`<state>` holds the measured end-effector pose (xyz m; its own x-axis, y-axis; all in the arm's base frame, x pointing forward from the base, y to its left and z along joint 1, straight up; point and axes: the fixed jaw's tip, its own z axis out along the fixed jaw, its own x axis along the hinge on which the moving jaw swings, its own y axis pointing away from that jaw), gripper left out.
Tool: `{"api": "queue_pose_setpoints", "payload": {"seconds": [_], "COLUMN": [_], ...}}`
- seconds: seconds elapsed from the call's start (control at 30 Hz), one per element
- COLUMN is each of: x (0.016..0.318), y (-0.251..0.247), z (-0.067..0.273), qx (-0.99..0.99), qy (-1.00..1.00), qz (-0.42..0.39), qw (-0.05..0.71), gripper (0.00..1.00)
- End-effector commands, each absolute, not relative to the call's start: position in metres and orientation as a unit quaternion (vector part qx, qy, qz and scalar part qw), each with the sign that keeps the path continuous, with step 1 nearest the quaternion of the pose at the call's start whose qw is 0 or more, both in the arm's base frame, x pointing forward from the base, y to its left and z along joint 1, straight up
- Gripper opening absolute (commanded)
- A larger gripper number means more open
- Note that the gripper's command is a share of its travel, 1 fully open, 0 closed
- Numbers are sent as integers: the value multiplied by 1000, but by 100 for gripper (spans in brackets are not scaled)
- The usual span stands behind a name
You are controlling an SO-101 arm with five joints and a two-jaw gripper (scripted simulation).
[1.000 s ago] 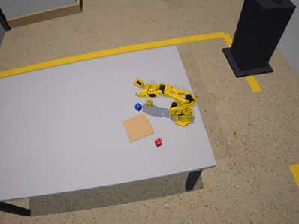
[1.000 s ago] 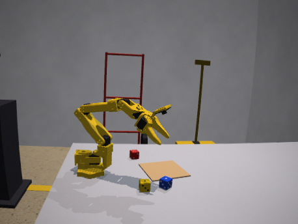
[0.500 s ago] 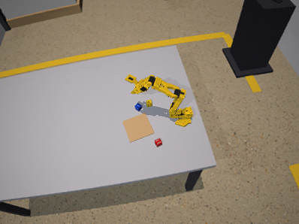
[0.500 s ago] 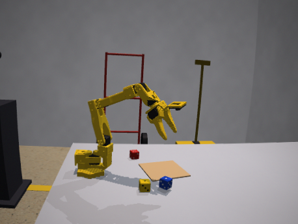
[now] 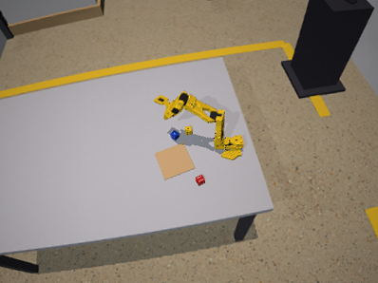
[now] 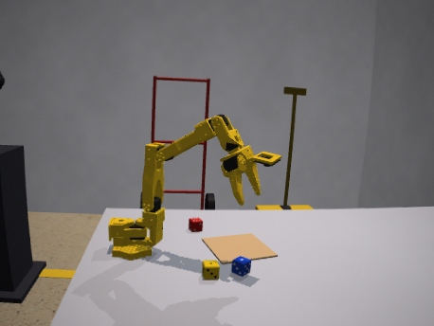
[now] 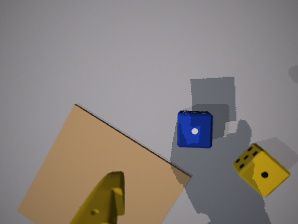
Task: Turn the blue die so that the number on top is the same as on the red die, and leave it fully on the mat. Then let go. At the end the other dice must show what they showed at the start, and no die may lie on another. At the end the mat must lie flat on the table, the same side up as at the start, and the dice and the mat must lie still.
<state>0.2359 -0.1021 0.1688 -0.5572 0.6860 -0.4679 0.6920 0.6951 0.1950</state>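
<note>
The blue die [image 5: 174, 135] [image 6: 241, 266] [image 7: 195, 130] lies on the table off the tan mat [image 5: 175, 162] [image 6: 239, 246] [image 7: 75, 155], near one corner. One white pip shows on its top in the wrist view. The red die [image 5: 200, 180] [image 6: 195, 225] lies beyond the mat's other side; its top number is too small to read surely. The yellow die [image 5: 189, 130] [image 6: 210, 270] [image 7: 263, 173] sits beside the blue one, one pip on top. My gripper [image 5: 165, 117] [image 6: 251, 199] is open and empty, high above the table. One finger shows over the mat in the wrist view.
The grey table [image 5: 68, 158] [image 6: 355, 275] carries the arm's base [image 5: 231, 146] [image 6: 132, 242] near one short edge. The yellow die is between the blue die and the base side. The arm's shadow falls across the table by both dice.
</note>
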Motion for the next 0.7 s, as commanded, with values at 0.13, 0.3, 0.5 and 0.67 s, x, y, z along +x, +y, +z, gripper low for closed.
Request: {"api": "queue_pose_setpoints", "payload": {"seconds": [0.13,0.3,0.5,0.67], "x": [236,238,243,246], "y": [-100,-101,-103,-104], "z": [190,186,160,132], "qx": [389,390,396,401], "qy": [870,872,886,897], "qz": [-2,-2,-2,-1], "qw": [304,296,241,183], "gripper": [35,35,35,35]}}
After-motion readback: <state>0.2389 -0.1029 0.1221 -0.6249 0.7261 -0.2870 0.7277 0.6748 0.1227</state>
